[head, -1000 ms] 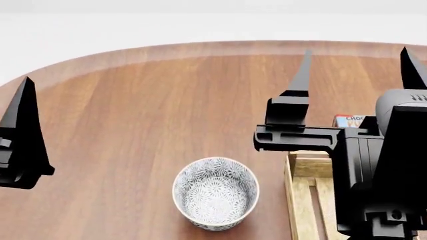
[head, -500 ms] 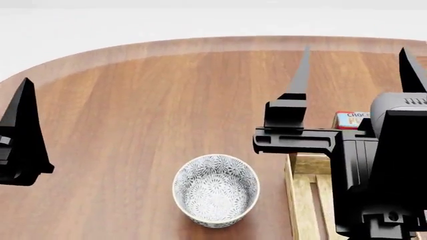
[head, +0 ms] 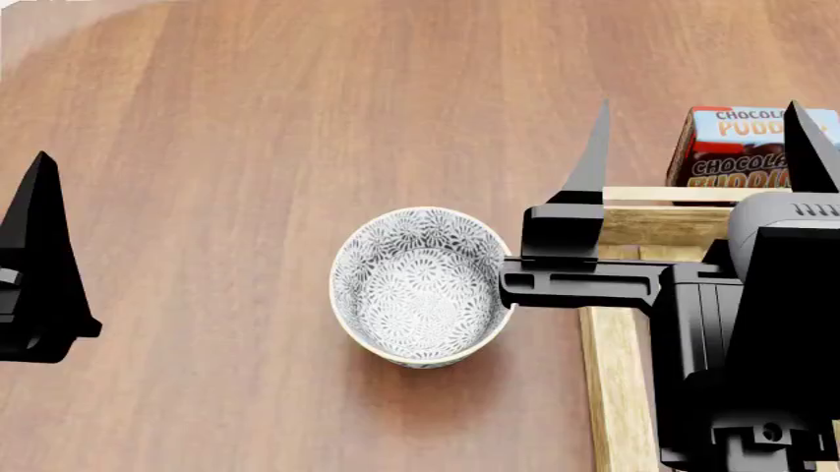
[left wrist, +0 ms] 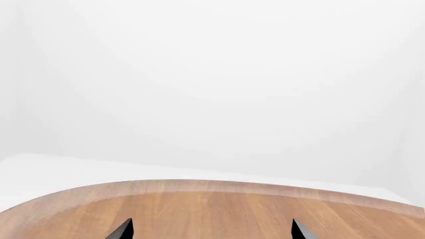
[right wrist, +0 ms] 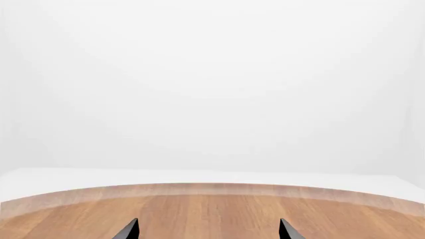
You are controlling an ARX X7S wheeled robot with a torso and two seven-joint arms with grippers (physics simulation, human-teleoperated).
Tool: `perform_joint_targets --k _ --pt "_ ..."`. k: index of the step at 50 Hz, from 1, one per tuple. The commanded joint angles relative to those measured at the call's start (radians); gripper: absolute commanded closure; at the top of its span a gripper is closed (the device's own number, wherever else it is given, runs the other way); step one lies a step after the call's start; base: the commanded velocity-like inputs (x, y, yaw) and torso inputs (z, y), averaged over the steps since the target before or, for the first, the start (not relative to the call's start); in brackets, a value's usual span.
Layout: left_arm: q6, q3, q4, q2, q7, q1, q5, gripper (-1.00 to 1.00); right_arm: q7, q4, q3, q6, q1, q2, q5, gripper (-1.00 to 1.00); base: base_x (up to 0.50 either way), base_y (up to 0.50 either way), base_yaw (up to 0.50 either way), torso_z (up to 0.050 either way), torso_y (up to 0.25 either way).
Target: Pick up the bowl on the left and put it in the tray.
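Head view: one bowl (head: 420, 287), one tray (head: 617, 354).

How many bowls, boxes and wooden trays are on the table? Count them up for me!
Bowl: 1
Pudding box: 1
Wooden tray: 1
Total: 3 things on the table.
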Motion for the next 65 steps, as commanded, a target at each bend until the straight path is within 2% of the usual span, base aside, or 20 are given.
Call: perform_joint_targets --k 1,45,49,65 --pt "0.016 0.009 -0.002 -0.014 -0.015 0.0 0.0 -1.0 0.004 0.004 -0.005 -0.01 -0.005 0.004 0.0 -1.0 0.0 0.0 0.0 0.0 -0.25" --pt "0.063 0.033 -0.016 -0.045 -0.045 0.011 0.003 -1.0 0.006 0.007 -0.026 -0.024 -0.008 0.026 0.022 -1.0 0.0 0.0 0.0 0.001 -0.25" --pt "0.066 0.037 -0.019 -0.045 -0.044 0.015 0.003 -1.0 -0.01 0.018 -0.006 -0.063 -0.033 0.016 0.03 -1.0 0.0 0.0 0.0 0.001 -0.25" --pt "0.093 0.043 -0.032 -0.05 -0.041 0.033 0.014 -1.0 -0.041 0.032 -0.077 -0.11 -0.044 0.048 -0.023 -1.0 0.0 0.0 0.0 0.001 -0.25"
